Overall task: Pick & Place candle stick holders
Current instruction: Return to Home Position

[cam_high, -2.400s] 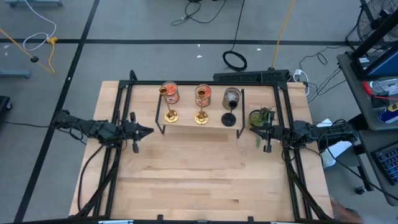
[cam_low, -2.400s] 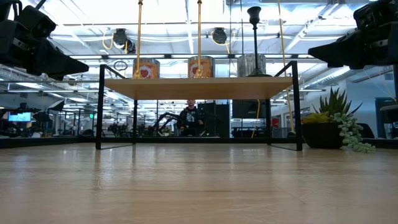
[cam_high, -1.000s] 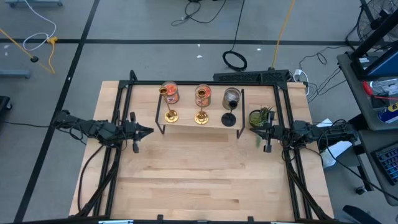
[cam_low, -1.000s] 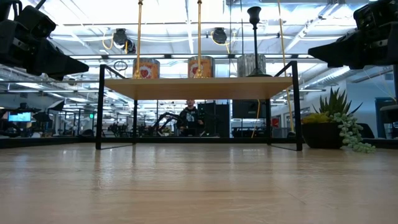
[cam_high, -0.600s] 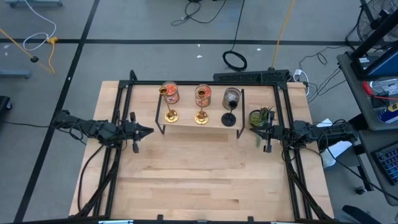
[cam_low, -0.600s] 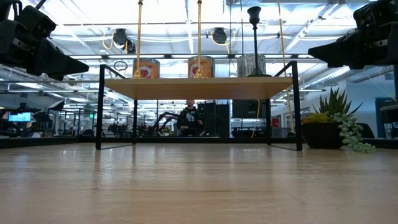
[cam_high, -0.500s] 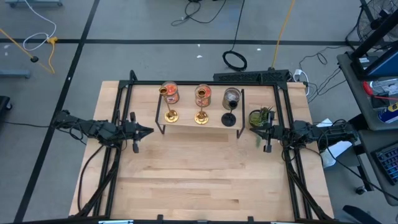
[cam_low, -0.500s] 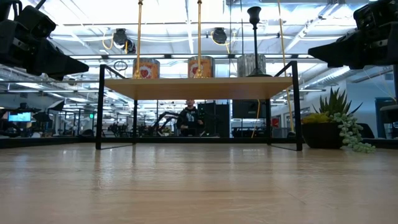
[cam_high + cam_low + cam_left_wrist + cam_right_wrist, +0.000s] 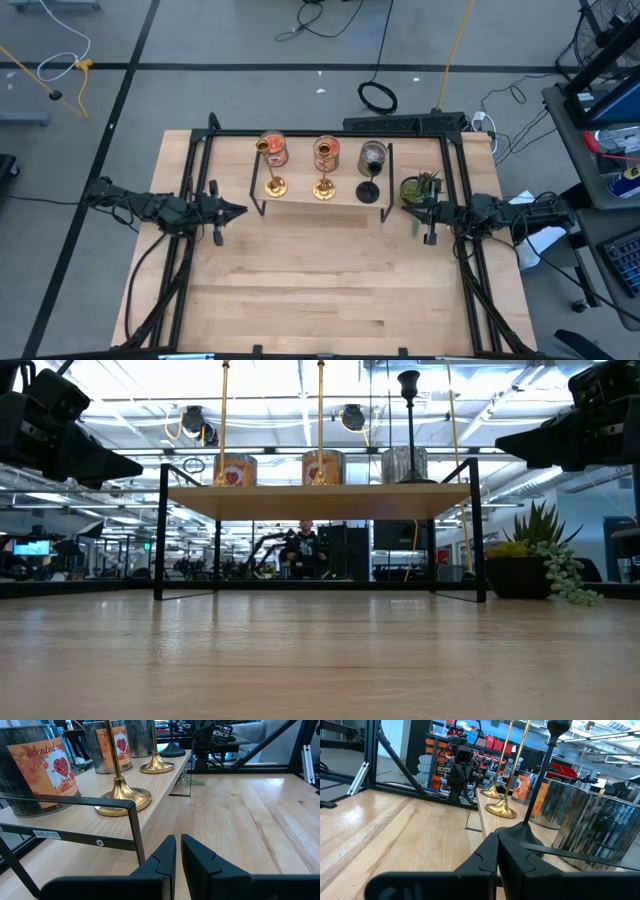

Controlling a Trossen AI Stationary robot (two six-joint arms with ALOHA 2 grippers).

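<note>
Three candle stick holders stand by their round bases on a low wooden shelf point(image 9: 310, 203) at the table's far side: two gold ones point(image 9: 274, 185) point(image 9: 322, 187) and a black one point(image 9: 369, 192). My left gripper point(image 9: 240, 210) hovers off the shelf's left end, pointing at it; in its wrist view the left gripper point(image 9: 178, 846) shows only a thin slit between the fingers, with nothing in it. My right gripper point(image 9: 408, 207) hovers off the shelf's right end, shut and empty, with the black holder point(image 9: 530, 827) nearest it.
Three jar candles point(image 9: 272, 150) point(image 9: 326, 153) point(image 9: 373, 155) stand behind the holders on the shelf. A small potted plant point(image 9: 418, 187) sits beside the right gripper. A black frame point(image 9: 200, 150) edges the table. The wooden table point(image 9: 320, 280) lies bare nearer the front.
</note>
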